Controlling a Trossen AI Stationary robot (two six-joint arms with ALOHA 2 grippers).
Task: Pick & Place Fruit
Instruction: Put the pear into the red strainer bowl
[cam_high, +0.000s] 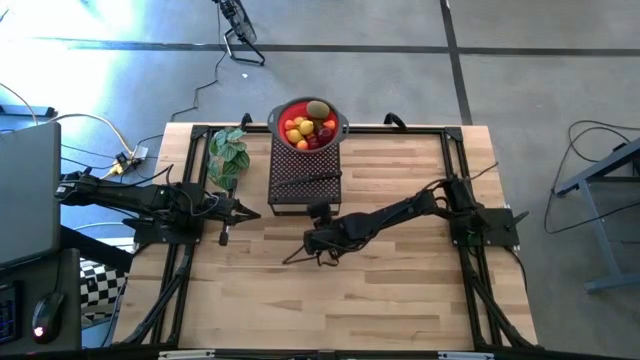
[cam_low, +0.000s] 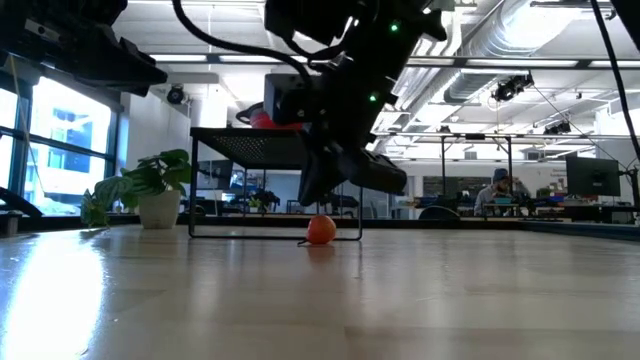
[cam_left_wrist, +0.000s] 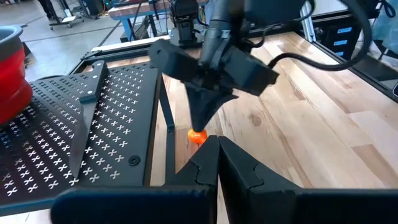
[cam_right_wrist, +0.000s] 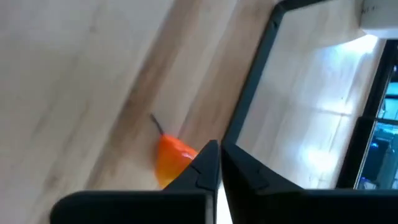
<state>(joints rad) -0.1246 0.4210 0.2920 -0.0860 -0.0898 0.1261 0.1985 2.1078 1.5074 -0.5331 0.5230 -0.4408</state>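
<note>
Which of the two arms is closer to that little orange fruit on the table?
Right. Its end effector hangs shut just above the orange fruit, beside the black rack. The left end effector waits farther off.

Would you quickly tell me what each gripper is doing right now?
Left gripper: shut, empty, waiting at the table's left side.
Right gripper: shut beside the small orange fruit, not holding it.

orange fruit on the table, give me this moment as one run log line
orange fruit: on table by black rack, not held | right gripper: shut, above it | left gripper: shut, waiting | bowl: holds other fruit
</note>
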